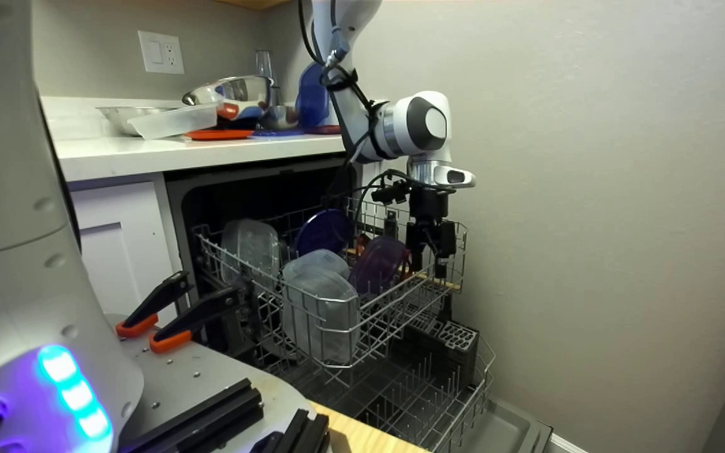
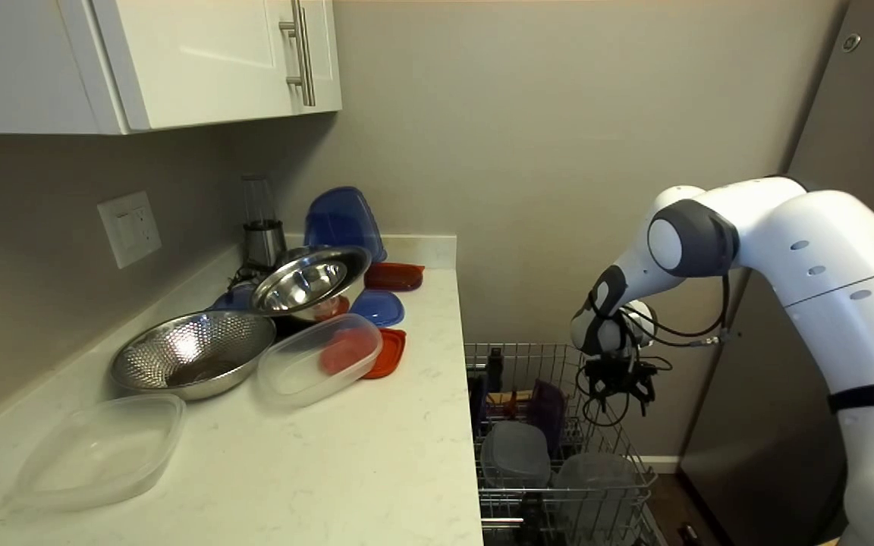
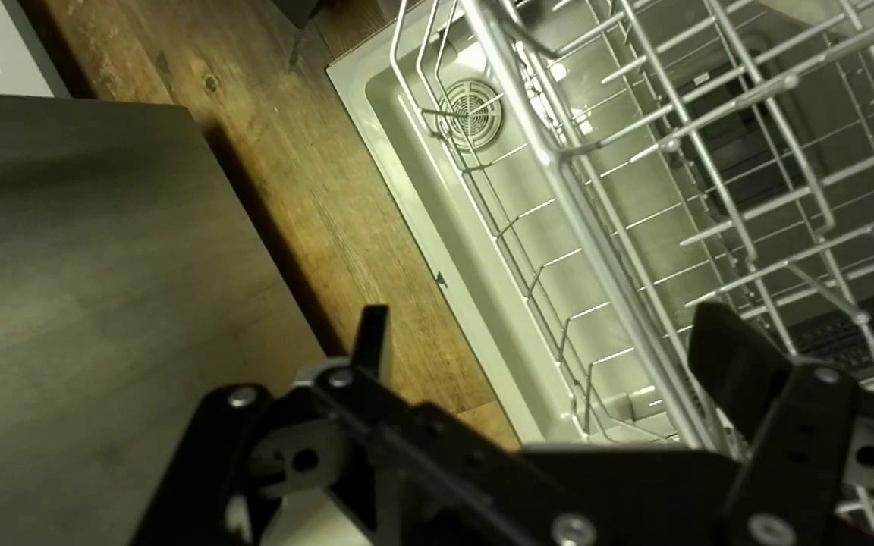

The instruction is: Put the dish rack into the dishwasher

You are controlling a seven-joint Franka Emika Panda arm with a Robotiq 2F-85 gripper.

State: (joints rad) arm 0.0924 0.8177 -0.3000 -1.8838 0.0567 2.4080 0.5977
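Tool spread at rim of dish rack jutting from dishwasher.

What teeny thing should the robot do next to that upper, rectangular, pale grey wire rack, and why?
Probably keep the black two-fingered gripper open and move and turn it further outward at the wire dish rack's outer rim: the wrist view shows open jaws, seemingly with the rack's rim between them. The rack juts from the dark, boxy dishwasher, so this might help push it in.
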